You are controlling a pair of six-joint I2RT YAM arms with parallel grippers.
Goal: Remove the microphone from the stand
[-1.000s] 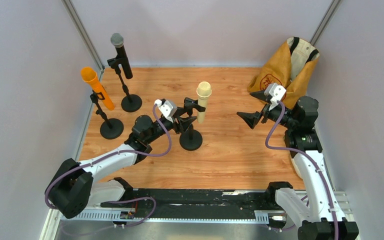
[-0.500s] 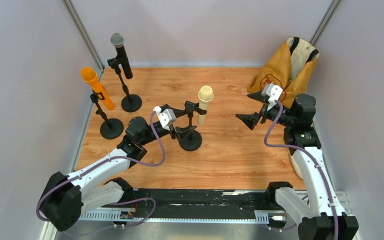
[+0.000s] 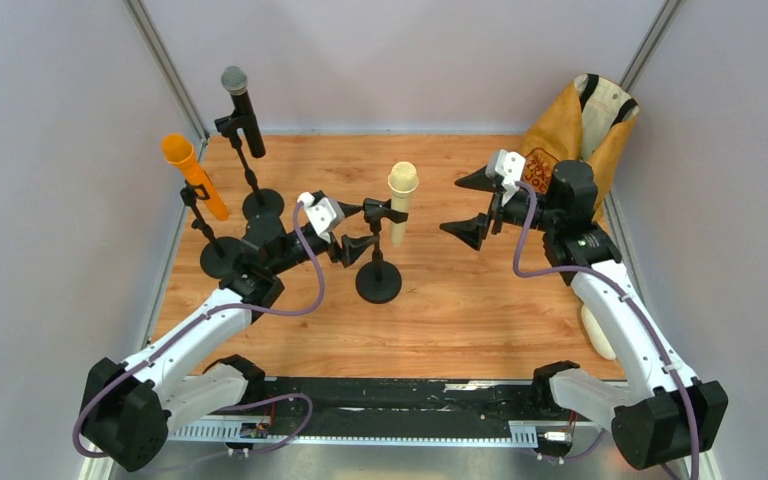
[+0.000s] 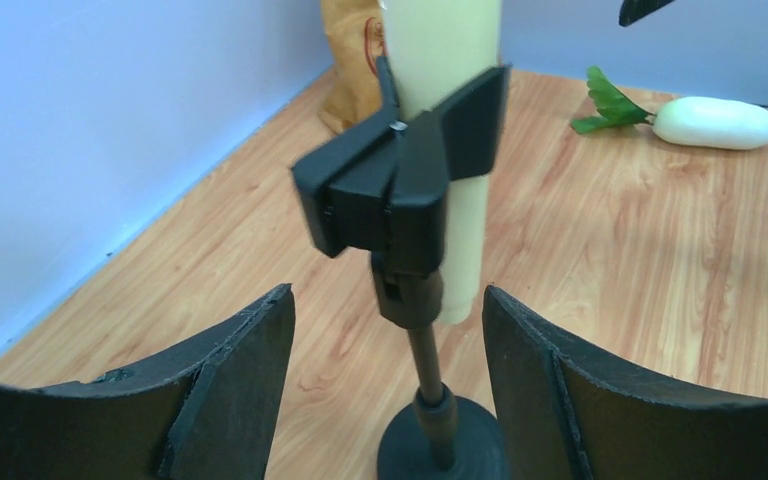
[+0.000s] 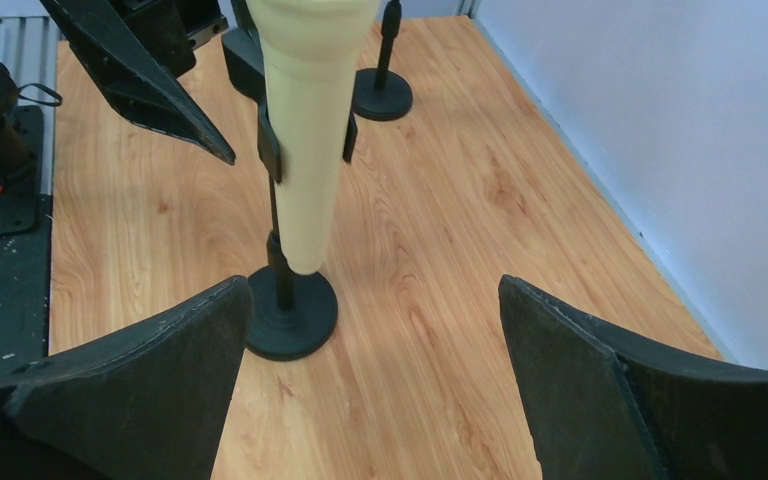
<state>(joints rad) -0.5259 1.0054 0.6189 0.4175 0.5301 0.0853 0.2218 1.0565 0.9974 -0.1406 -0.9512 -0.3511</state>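
Observation:
A cream microphone [image 3: 402, 198] stands upright in the black clip [image 3: 374, 211] of a stand with a round base [image 3: 378, 283] at mid table. My left gripper [image 3: 353, 232] is open just left of the stand. In the left wrist view the gripper [image 4: 388, 385] frames the pole [image 4: 426, 365], clip [image 4: 400, 185] and microphone [image 4: 447, 90], touching none. My right gripper [image 3: 468, 206] is open and empty, right of the microphone and apart from it. The right wrist view shows the gripper [image 5: 375, 385] facing the microphone [image 5: 305, 130] and base [image 5: 291, 312].
An orange microphone [image 3: 190, 175] and a black one with a grey head [image 3: 241, 108] stand on their own stands at the back left. A tan bag [image 3: 578, 130] leans in the back right corner. A white radish [image 4: 715, 121] lies by the right wall.
My left gripper has opened wider near the stand's pole. My right gripper has moved left and up toward the microphone, its fingers now spread wide.

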